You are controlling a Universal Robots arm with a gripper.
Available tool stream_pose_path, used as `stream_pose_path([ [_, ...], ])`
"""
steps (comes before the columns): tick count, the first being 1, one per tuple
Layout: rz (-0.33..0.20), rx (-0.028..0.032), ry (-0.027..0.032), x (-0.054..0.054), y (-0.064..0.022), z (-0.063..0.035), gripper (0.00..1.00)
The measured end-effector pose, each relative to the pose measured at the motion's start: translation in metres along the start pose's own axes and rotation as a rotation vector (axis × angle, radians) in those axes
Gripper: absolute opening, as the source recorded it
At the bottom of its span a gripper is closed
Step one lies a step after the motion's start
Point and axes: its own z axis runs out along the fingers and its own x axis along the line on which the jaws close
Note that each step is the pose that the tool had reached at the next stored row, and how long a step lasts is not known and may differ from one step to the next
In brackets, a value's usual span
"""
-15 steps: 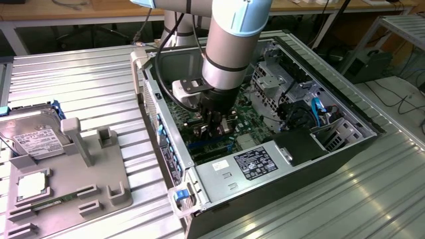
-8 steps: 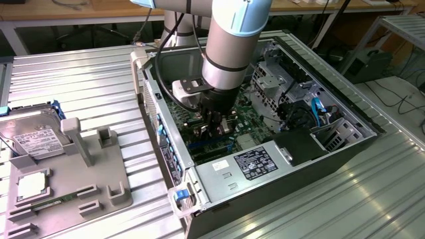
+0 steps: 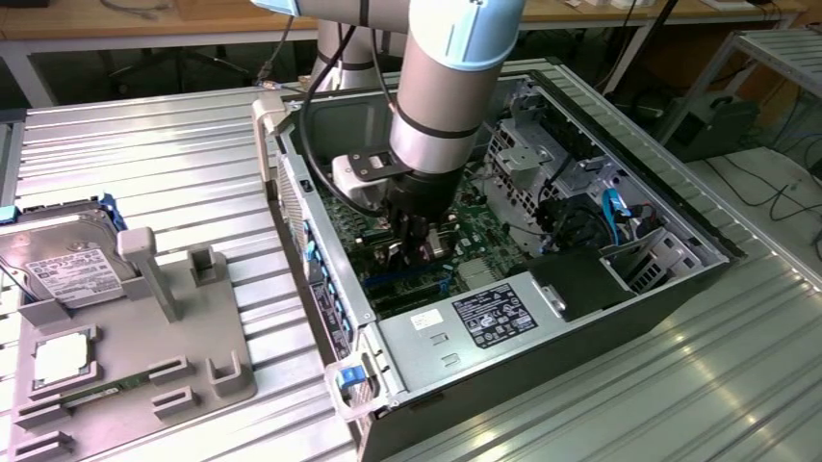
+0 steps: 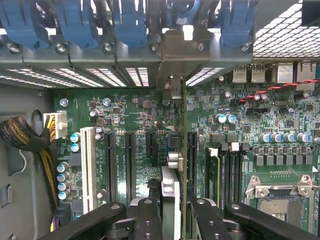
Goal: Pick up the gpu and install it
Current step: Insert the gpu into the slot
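Inside the open case: the arm reaches down into a computer case (image 3: 668, 289) lying on its side on the ribbed metal bench (image 3: 154, 164), toward the exterior view's right.
Pincer: the pincer (image 3: 414, 252) hangs low over the motherboard (image 4: 125, 112), its dark fingers (image 4: 148, 217) closed on the gpu.
Gpu: the gpu (image 4: 170, 185) stands on edge between the fingers, seen edge-on in the wrist view, its silver bracket end running toward the case's rear wall.
Position: the card sits directly under the pincer, lined up along the black expansion slots (image 4: 130, 162); whether it is seated in a slot cannot be told.
Rear wall: a row of blue slot clips (image 4: 125, 22) lines the case edge beyond the card.
Motherboard: memory slots and an empty processor socket (image 4: 280, 200) lie beside the card on one side, a white slot (image 4: 89, 162) on the other.
Tray: at the exterior view's left, well apart from the case, a grey parts tray (image 3: 192, 346) holds a silver hard drive (image 3: 71, 269) with a white label.
Power supply: a labelled metal box (image 3: 482, 322) sits at the near end of the case.
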Motion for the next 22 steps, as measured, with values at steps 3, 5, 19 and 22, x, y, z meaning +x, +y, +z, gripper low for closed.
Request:
stream_pose_path([
  [3, 0.0, -0.0002, 0.0002, 0.0001, 0.0003, 0.0001, 0.28],
  [5, 0.0, -0.0005, 0.0003, 0.0001, 0.0005, 0.0001, 0.28],
  [19, -0.023, -0.0011, 0.0004, 0.0001, 0.0001, 0.0007, 0.28],
  [22, -0.026, -0.0012, 0.0004, 0.0001, 0.0001, 0.0007, 0.28],
])
